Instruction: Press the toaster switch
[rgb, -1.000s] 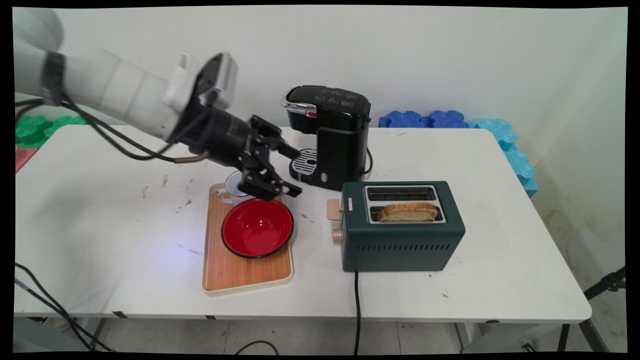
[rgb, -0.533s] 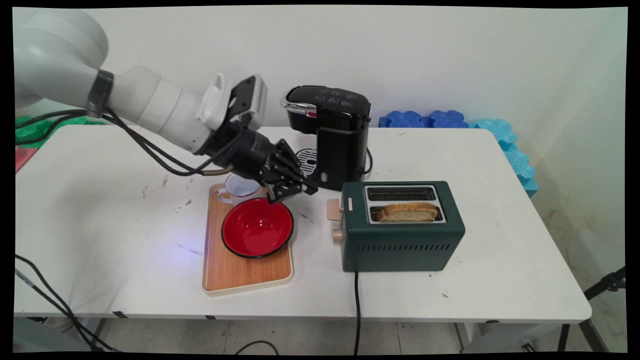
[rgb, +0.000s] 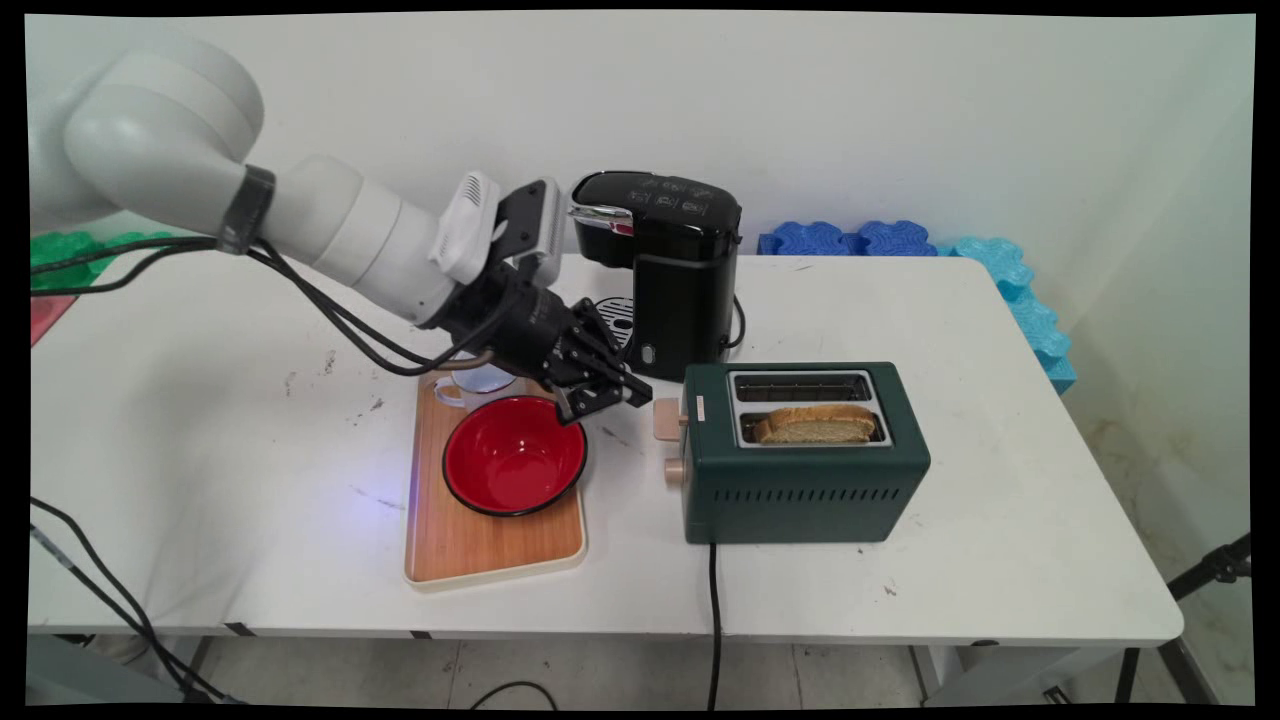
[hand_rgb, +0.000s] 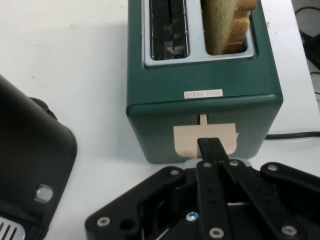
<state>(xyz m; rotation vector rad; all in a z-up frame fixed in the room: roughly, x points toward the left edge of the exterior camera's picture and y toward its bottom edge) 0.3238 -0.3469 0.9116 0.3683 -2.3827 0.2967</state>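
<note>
Where closed jaws near beige lever (hand_rgb: 205, 138), boxy green toaster (rgb: 805, 455)

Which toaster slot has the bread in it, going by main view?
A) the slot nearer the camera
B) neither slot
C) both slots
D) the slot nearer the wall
A: in the main view the bread slice stands in the near slot of the green toaster, and the far slot behind it is dark and empty; the hand view likewise shows one slot filled and one bare.
</note>
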